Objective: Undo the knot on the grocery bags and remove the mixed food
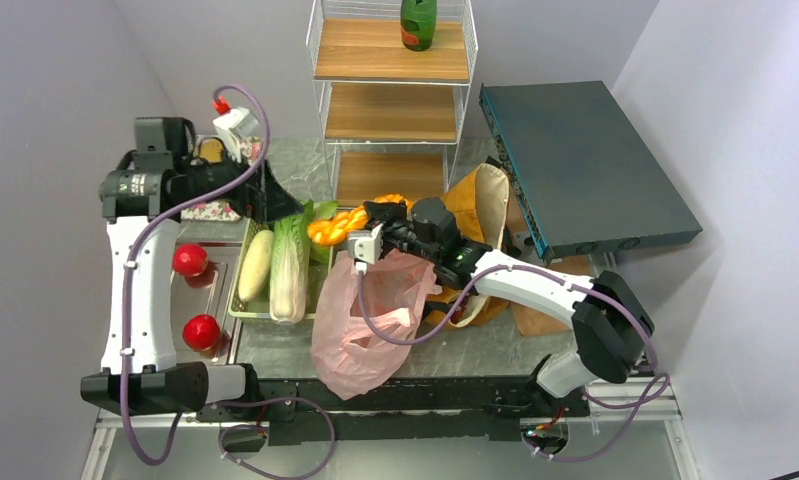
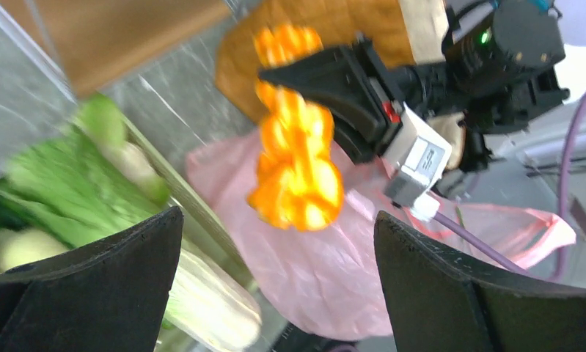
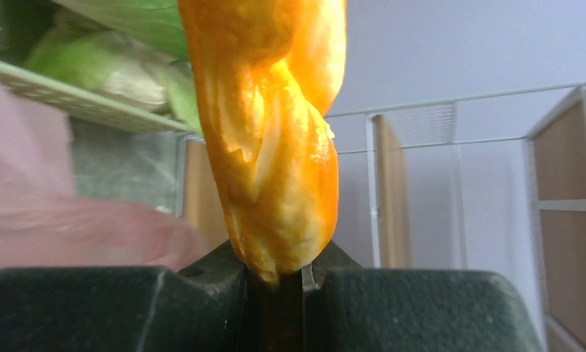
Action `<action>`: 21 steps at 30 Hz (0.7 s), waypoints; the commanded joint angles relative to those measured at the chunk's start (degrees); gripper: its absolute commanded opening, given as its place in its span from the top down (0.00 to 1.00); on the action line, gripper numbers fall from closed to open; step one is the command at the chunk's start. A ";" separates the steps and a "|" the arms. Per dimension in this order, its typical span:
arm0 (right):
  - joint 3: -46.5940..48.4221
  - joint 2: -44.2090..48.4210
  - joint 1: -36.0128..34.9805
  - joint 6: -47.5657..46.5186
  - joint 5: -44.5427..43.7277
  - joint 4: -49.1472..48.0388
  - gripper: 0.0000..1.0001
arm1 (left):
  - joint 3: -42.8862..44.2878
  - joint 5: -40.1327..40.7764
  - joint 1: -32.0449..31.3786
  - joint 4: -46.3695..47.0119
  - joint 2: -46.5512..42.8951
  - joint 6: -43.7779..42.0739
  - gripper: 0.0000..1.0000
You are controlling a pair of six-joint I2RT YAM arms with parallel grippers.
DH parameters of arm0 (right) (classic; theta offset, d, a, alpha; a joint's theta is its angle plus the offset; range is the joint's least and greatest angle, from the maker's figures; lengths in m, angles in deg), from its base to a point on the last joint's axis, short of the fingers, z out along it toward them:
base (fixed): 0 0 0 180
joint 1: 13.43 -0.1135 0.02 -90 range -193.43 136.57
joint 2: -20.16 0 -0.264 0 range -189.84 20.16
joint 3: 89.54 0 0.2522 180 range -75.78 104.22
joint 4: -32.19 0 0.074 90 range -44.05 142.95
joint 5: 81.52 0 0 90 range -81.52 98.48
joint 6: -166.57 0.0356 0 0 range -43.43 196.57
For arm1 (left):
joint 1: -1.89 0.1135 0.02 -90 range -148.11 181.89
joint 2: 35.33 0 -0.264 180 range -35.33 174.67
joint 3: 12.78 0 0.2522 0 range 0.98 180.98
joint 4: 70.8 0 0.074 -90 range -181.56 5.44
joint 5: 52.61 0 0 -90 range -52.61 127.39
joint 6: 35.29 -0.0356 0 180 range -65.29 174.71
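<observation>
My right gripper [image 1: 373, 216] is shut on the middle of an orange twisted food item [image 1: 337, 228], holding it in the air above the pink plastic bag [image 1: 360, 325]. The right wrist view shows the orange item [image 3: 275, 147] pinched between the jaws of that gripper [image 3: 279, 273]. Behind the right wrist lies the mustard-brown tote [image 1: 480, 205]. My left gripper [image 1: 287, 203] is open and empty, over the far end of the tray. Its camera looks between the wide fingers [image 2: 99, 286] at the orange item [image 2: 297, 169] and the pink bag [image 2: 326, 257].
A metal tray [image 1: 237, 298] holds a pale long cabbage [image 1: 290, 265] and a white radish [image 1: 254, 265]. Two red fruits [image 1: 189, 260] [image 1: 201, 332] sit to its left. A wire shelf [image 1: 390, 110] with a green bottle [image 1: 418, 22] stands behind; a dark box [image 1: 585, 165] lies to the right.
</observation>
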 commanded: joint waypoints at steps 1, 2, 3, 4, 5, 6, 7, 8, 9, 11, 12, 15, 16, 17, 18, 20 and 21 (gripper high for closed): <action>2.38 -1.14 -0.12 -8.52 -2.40 -17.66 1.00 | -5.57 -0.07 -5.41 -3.11 -2.44 -0.87 0.01; 2.63 -1.59 -0.11 -9.14 -1.48 -17.33 1.00 | -5.53 1.08 -7.04 -3.34 -2.29 -1.65 0.01; 2.62 -1.78 -0.16 -9.84 -0.27 -17.30 1.00 | -5.32 2.47 -8.61 -3.62 -1.92 -2.36 0.01; 2.49 -1.95 -0.19 -10.45 1.11 -17.68 1.00 | -5.16 4.74 -10.10 -3.71 -1.54 -2.94 0.01; 2.29 -2.11 -0.18 -10.82 2.60 -18.46 1.00 | -5.25 7.70 -11.64 -3.49 -1.01 -3.48 0.01; 2.17 -2.25 -0.28 -10.99 3.73 -19.22 1.00 | -5.48 10.42 -12.70 -3.23 -0.48 -4.08 0.01; 2.19 -2.34 -0.39 -11.27 4.60 -19.80 1.00 | -5.81 12.74 -13.54 -3.03 0.17 -4.88 0.01; 2.12 -2.59 -0.44 -11.73 5.59 -20.20 1.00 | -6.02 14.41 -14.21 -2.71 0.65 -5.52 0.01; 2.03 -2.77 -0.54 -11.97 6.23 -20.81 1.00 | -6.16 15.59 -14.74 -2.70 1.22 -6.10 0.01; 1.86 -3.02 -0.77 -12.47 7.69 -21.71 1.00 | -6.20 18.99 -16.55 -2.86 2.00 -7.19 0.01; 1.69 -3.11 -0.79 -12.72 8.39 -22.20 1.00 | -6.59 21.22 -17.44 -2.55 2.08 -7.62 0.01; 1.88 -2.99 -1.05 -13.91 9.89 -19.84 1.00 | -8.86 24.79 -20.14 -0.51 1.07 -8.18 0.01; 2.39 -2.85 -1.16 -14.57 10.40 -17.12 1.00 | -9.24 25.48 -21.06 0.08 0.78 -8.46 0.01; 3.00 -2.75 -1.22 -15.54 11.02 -14.36 1.00 | -9.40 26.27 -21.96 0.48 0.70 -8.57 0.01; 3.37 -2.69 -1.23 -15.81 11.54 -12.88 1.00 | -9.32 26.58 -22.74 0.71 0.88 -8.55 0.01; 3.87 -2.97 -1.24 -16.88 12.42 -11.44 1.00 | -8.81 26.22 -23.64 0.69 1.56 -8.48 0.04; 4.03 -3.23 -1.26 -17.16 12.52 -11.64 1.00 | -8.74 25.82 -23.89 0.56 1.94 -8.35 0.09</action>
